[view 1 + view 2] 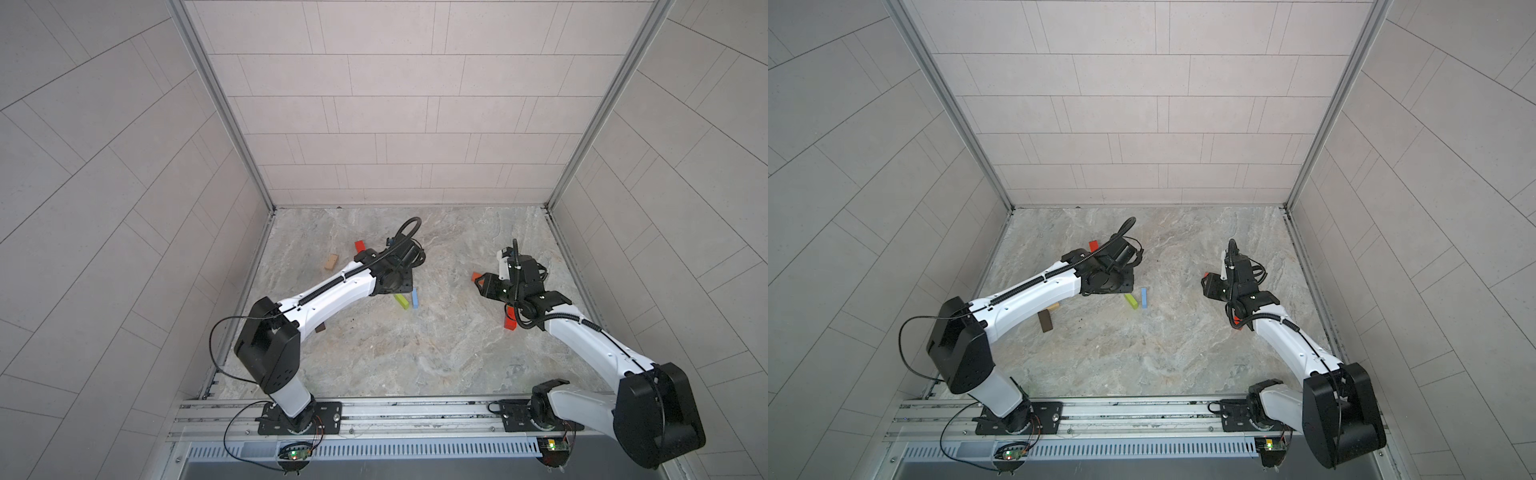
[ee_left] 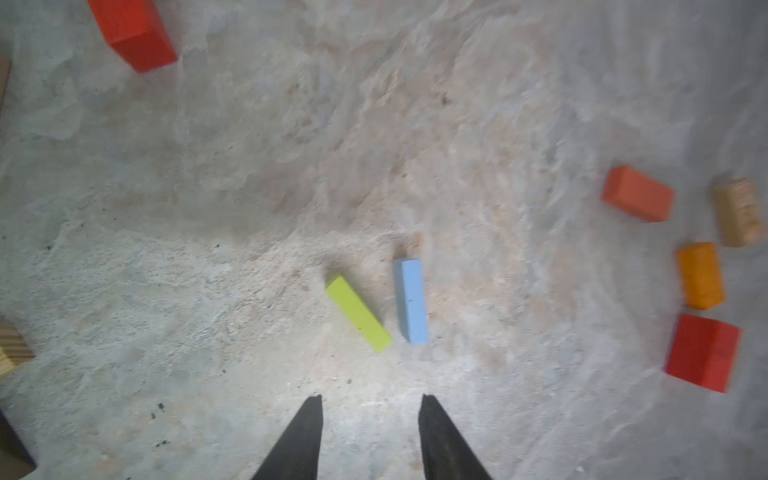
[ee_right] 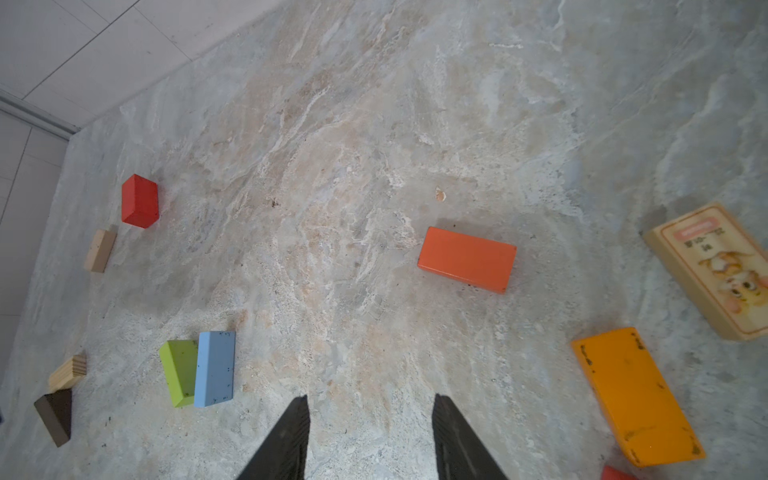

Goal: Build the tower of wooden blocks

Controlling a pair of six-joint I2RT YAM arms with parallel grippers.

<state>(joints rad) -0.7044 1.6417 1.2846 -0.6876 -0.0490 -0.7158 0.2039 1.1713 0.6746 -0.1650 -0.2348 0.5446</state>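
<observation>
No tower shows; the wood blocks all lie singly on the marble floor. A lime green block [image 2: 358,314] and a light blue block [image 2: 411,301] lie side by side, a small gap between them, just ahead of my left gripper [image 2: 371,399], which is open and empty above the floor. Both top views show this pair, the green block [image 1: 401,301] beside the blue block [image 1: 1144,298], partly under the left wrist. My right gripper [image 3: 370,397] is open and empty over bare floor. An orange-red block [image 3: 467,258] lies ahead of it and an orange block [image 3: 636,397] to one side.
A red block [image 1: 360,246] and a tan block [image 1: 331,262] lie at the back left. A dark brown block [image 1: 1045,321] and another tan block [image 1: 1054,307] sit under the left forearm. A printed tan block [image 3: 715,270] and a red block [image 1: 509,323] lie by the right arm.
</observation>
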